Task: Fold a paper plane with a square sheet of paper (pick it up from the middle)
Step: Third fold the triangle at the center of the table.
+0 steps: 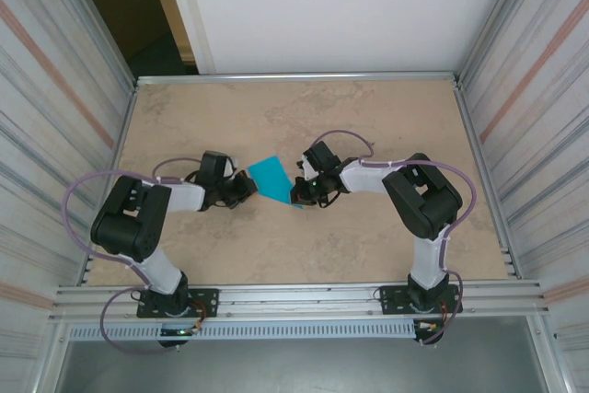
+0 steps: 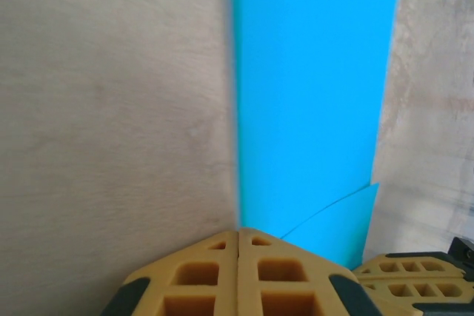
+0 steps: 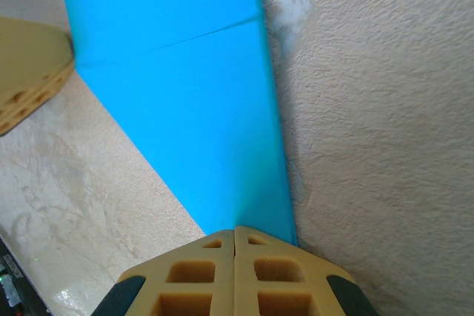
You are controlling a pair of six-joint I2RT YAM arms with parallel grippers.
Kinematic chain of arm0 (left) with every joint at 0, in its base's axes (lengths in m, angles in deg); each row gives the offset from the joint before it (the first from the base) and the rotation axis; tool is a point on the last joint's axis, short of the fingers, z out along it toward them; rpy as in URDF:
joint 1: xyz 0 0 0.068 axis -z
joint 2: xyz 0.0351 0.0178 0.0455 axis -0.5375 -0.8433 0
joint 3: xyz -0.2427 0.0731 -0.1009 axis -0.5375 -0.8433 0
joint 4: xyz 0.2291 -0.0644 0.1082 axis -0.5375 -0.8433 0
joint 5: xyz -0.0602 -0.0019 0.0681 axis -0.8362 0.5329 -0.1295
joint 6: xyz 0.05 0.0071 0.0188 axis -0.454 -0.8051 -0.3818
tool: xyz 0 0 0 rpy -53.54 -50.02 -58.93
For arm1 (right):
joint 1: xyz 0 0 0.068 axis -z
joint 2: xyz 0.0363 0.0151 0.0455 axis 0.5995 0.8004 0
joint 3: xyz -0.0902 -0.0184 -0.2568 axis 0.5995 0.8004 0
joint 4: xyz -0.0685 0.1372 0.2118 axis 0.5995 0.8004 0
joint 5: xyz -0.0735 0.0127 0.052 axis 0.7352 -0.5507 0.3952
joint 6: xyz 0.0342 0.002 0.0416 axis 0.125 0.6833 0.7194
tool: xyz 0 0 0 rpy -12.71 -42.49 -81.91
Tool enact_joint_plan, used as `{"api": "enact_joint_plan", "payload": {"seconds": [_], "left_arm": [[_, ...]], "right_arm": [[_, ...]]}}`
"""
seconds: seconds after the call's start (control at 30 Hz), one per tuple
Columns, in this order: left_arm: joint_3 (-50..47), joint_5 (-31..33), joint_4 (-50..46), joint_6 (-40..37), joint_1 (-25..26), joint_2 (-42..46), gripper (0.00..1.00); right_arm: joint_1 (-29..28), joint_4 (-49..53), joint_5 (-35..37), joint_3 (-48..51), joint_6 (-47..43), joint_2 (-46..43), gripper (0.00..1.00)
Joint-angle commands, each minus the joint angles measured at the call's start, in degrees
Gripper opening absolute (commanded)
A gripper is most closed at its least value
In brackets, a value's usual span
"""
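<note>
Corrugated metal walls [image 1: 64, 89] are seen on both sides of a beige, marbled bench [image 1: 368, 108], near the middle of which the square sheet of paper [image 1: 272, 177] is held between the two arms. It is no longer seen as a flat square. In the overhead view it appears as a smaller turquoise four-sided shape, and in both wrist views a straight layer edge is seen crossing it, so at least one fold is judged to be made.

The left fingers [image 2: 235, 246] are pressed together on the left end of the sheet, and the right fingers [image 3: 235, 246] are likewise clamped on its narrowing right end. The paper rests on the bench.

No sharp nose, wings or centre crease of a dart can be made out, so the task is judged to be at an early or middle stage, with most of the folding left.
</note>
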Motion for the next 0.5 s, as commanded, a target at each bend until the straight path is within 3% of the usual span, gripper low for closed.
{"api": "enact_joint_plan", "payload": {"seconds": [0.0, 0.13, 0.3, 0.47], "left_arm": [[0.4, 5.5, -8.6, -3.3, -1.6, 2.0, 0.07], [3.3, 4.5, -12.3, -3.6, -1.5, 7.2, 0.11], [3.2, 3.0, -13.8, -2.2, -1.6, 13.5, 0.22], [1.7, -1.5, -11.6, 0.4, -1.3, 15.2, 0.36]], "right_arm": [[0.5, 9.0, 4.3, 2.9, 0.5, 2.1, 0.04], [0.7, 3.4, 1.0, 1.1, 1.3, -3.9, 0.14], [1.1, -3.1, 1.3, 1.8, 1.6, -11.0, 0.36], [2.1, -3.2, 1.9, 2.7, -0.5, -11.3, 0.4]]}}
